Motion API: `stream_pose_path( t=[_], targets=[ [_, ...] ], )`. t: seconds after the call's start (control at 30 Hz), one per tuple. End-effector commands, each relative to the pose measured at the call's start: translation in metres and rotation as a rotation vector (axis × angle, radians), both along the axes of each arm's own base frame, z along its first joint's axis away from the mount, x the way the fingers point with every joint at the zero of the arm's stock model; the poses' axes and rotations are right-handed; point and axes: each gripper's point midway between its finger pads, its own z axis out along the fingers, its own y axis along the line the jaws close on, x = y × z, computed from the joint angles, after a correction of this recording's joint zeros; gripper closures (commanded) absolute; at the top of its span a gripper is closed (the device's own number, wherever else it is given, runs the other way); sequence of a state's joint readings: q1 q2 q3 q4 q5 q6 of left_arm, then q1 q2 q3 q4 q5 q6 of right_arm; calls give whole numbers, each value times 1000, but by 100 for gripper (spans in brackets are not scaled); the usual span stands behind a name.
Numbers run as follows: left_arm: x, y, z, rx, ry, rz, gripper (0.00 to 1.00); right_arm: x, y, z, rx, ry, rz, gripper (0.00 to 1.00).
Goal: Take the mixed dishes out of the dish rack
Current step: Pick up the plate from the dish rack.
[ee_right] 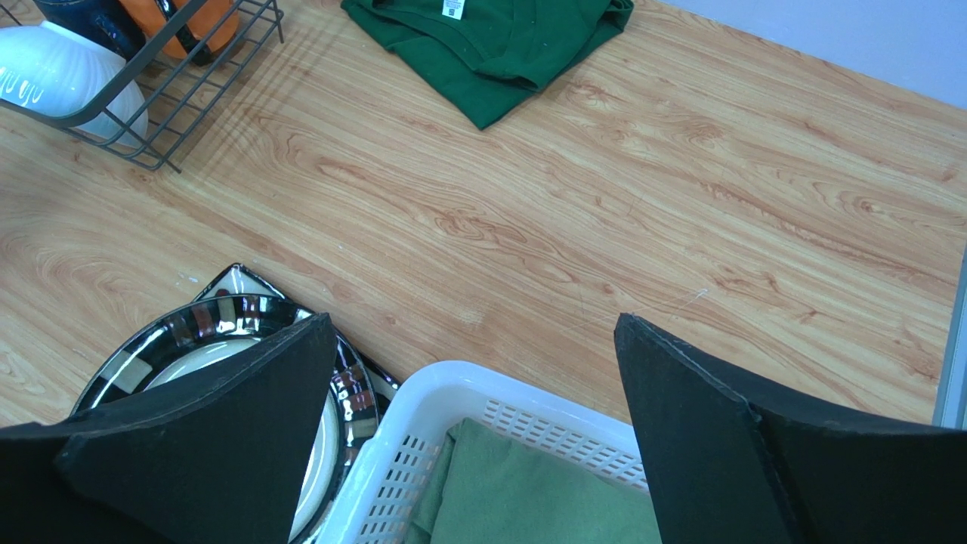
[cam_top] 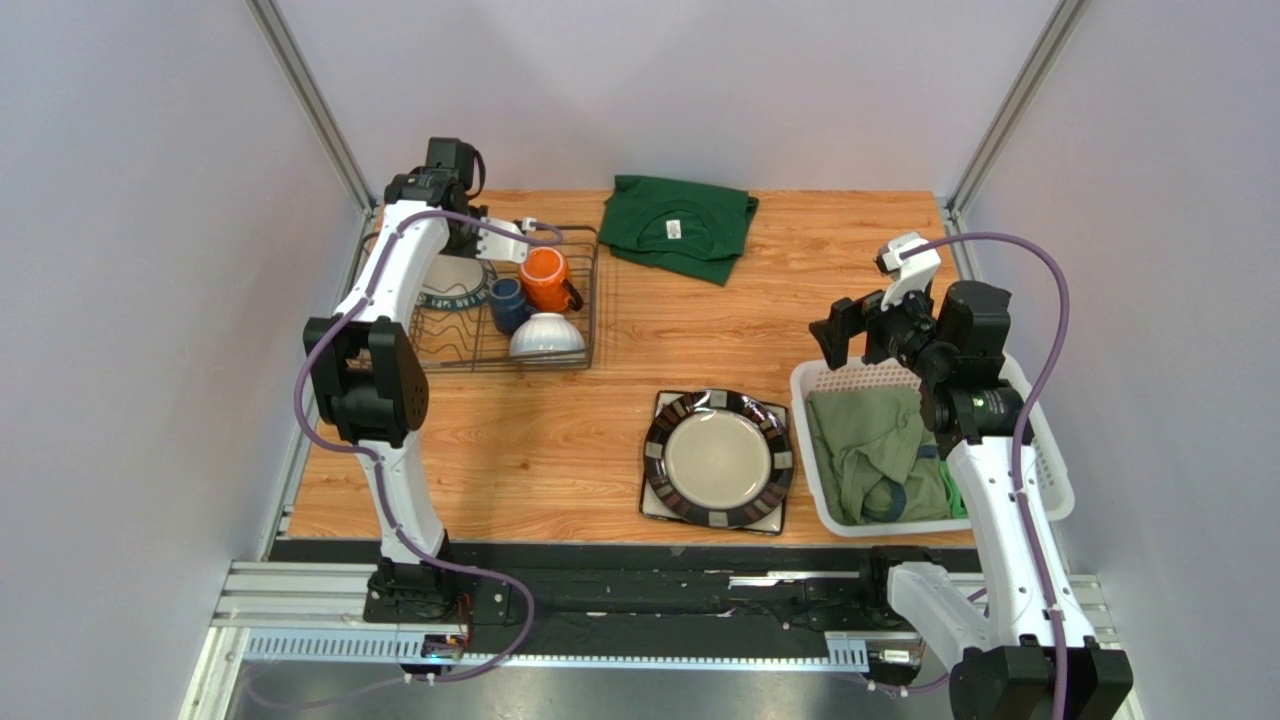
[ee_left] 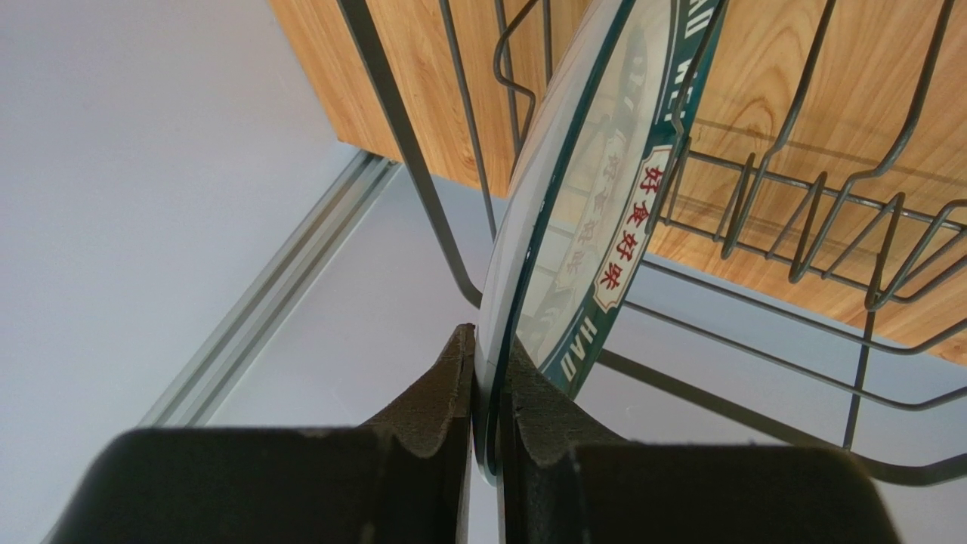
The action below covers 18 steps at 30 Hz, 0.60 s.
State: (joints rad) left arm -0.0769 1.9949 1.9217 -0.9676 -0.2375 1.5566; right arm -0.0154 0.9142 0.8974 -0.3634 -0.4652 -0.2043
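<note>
While the dish rack point(ee_left: 400, 147) wires rise close on both sides of the left gripper point(ee_left: 486, 391), its jaws are clenched on the rim of the upright teal-rimmed plate point(ee_left: 579, 227). To the gripper's right, inside the rack, sit the white bowl point(cam_top: 547, 338), orange mug point(cam_top: 547, 279) and blue mug point(cam_top: 508, 305).

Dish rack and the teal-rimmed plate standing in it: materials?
Dish rack: thin dark wire with crisp formed bends, likely coated metal, semi-matte. Teal-rimmed plate: probably glazed ceramic, possibly melamine; glossy reflective face, thin hard edge, red characters printed on the rim band.
</note>
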Motion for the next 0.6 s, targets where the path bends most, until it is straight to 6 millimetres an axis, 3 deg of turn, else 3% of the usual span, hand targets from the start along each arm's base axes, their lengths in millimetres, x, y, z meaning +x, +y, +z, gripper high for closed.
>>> stream_pose_path(
  t=[0.0, 0.23, 0.57],
  targets=[
    [-1, 8, 54, 18, -112, 1, 100, -1, 1, 10, -10, -28, 8, 1],
    [0, 5, 78, 12, -169, -22, 100, -1, 1, 10, -8, -29, 7, 1],
    [-3, 8, 93, 28, -189, -19, 100, -1, 1, 10, -6, -27, 10, 1]
  ],
)
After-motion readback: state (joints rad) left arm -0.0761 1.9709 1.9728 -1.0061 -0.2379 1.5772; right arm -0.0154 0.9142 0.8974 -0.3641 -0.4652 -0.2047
